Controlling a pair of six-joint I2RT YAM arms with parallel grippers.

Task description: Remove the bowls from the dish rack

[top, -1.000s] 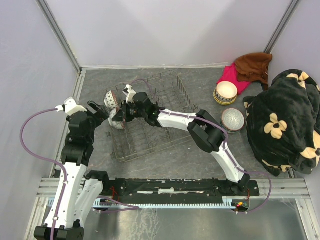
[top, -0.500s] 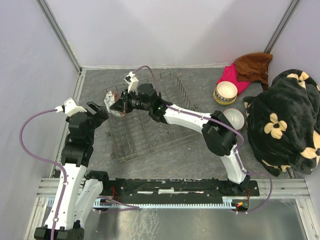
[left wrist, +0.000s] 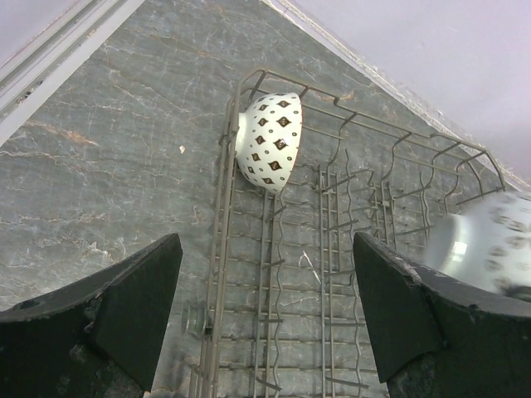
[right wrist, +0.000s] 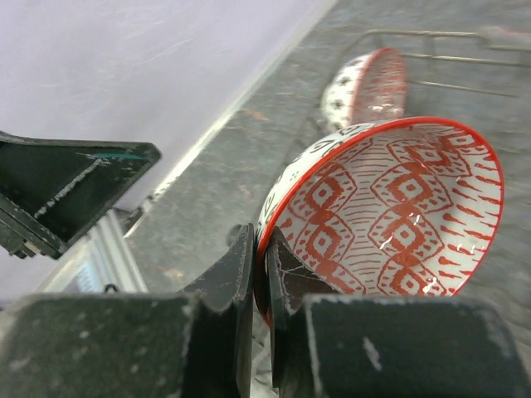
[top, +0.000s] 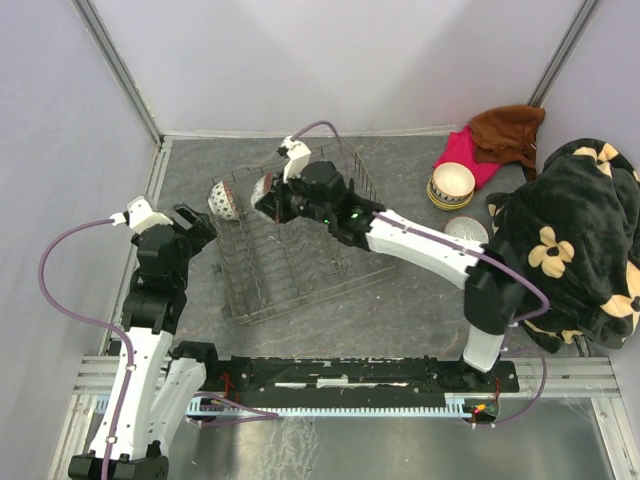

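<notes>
Wire dish rack [top: 290,280] left of tabletop centre. Diamond-patterned bowl [left wrist: 270,143] on edge in its far-left corner. Red-lattice bowl [right wrist: 390,215] raised, tilted.

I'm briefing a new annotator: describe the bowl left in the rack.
Find the grey wire dish rack mid-table. In its far-left corner one bowl sits tipped on its side. It is white with small dark diamonds, unlike the red-lattice bowl pinched by the right fingers.
</notes>
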